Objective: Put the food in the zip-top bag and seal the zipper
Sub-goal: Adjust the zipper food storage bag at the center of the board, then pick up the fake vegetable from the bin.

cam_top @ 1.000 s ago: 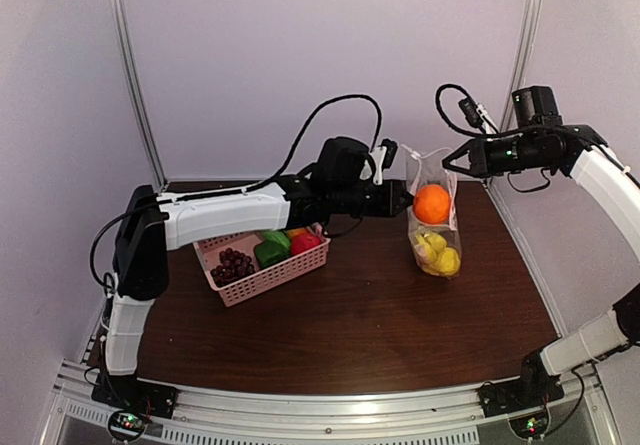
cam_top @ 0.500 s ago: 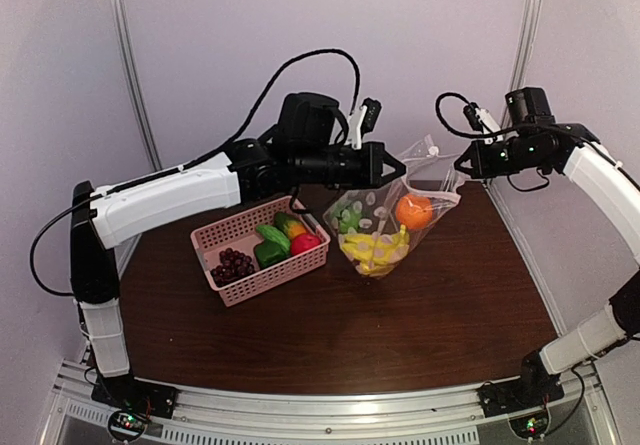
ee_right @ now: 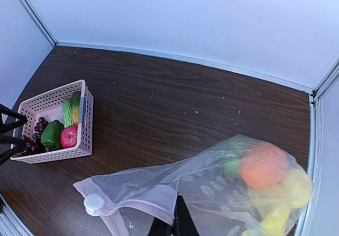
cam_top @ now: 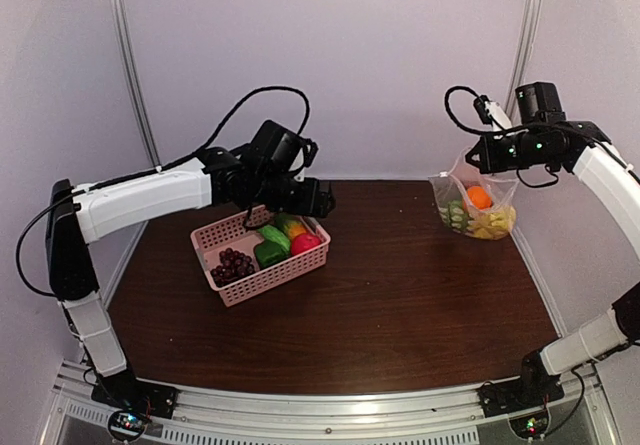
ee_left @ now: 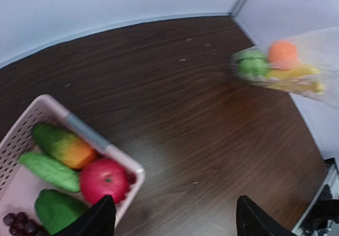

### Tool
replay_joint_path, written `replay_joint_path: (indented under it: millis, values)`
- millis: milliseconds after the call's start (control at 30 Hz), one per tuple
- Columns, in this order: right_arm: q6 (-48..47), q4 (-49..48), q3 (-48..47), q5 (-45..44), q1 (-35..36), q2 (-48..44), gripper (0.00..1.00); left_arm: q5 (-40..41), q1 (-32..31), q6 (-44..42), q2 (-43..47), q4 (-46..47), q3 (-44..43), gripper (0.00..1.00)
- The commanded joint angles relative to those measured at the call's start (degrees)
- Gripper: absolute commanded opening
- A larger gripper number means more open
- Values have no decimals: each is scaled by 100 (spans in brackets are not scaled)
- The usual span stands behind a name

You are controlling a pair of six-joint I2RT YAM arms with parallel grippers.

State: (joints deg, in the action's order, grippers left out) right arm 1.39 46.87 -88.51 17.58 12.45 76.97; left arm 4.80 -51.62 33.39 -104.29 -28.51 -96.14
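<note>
1. A pink plastic lattice basket [cam_top: 262, 263], left of centre on the dark surface [cam_top: 400, 305], holds a red toy apple [cam_top: 306, 243] and purple grapes [cam_top: 234, 264]: filling is unfinished.
2. The left hand [cam_top: 322, 201], spread and empty, hovers near its far corner; next, lower onto one piece.
3. Far right, the right hand [cam_top: 482, 153] pinches the clear spotted zip-top bag [cam_top: 478, 215], which hangs with an orange [cam_top: 480, 196] inside.

We get soft, even, fairly bright light from overhead, with only faint shadows beneath the pink basket [cam_top: 275, 273]. In the left wrist view the zip-top bag [ee_left: 283, 69] is smeared with motion blur and the table [ee_left: 175, 114] shows a dull sheen. The top view bows its corner posts [cam_top: 128, 65].
</note>
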Motion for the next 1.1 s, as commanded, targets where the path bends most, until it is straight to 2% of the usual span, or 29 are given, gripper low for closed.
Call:
replay_joint_path:
  millis: [0, 100, 233, 433, 500, 567, 700, 833, 967, 1067]
  values:
    - [-55, -178, 356, 172, -24, -78, 0, 1065, 681, -65, 316, -965, 950, 80]
    - [-43, -215, 391, 302, -27, -21, 0, 1011, 1025, -74, 238, -1102, 1352, 80]
    - [-33, -218, 432, 359, -10, 10, 0, 556, 1250, -15, -90, -1007, 1666, 81]
    - [-24, -261, 576, 416, -16, -2, 0, -680, 1370, 244, -623, -428, 1821, 87]
    - [-33, -260, 613, 416, -12, -22, 0, -845, 1366, 285, -750, -310, 1812, 87]
    - [-42, -268, 648, 418, -13, -40, 0, -834, 1373, 329, -813, -258, 1807, 83]
    - [-34, -309, 715, 445, -14, -64, 0, -578, 1365, 361, -780, -373, 1699, 69]
    - [-39, -338, 782, 482, -7, -77, 0, 50, 1318, 208, -330, -839, 1476, 57]
    - [-42, -349, 795, 512, 3, -86, 0, 318, 1294, -18, 240, -1226, 1149, 54]
    - [-27, -348, 771, 527, 21, -88, 0, 149, 1265, -105, 572, -1331, 879, 54]
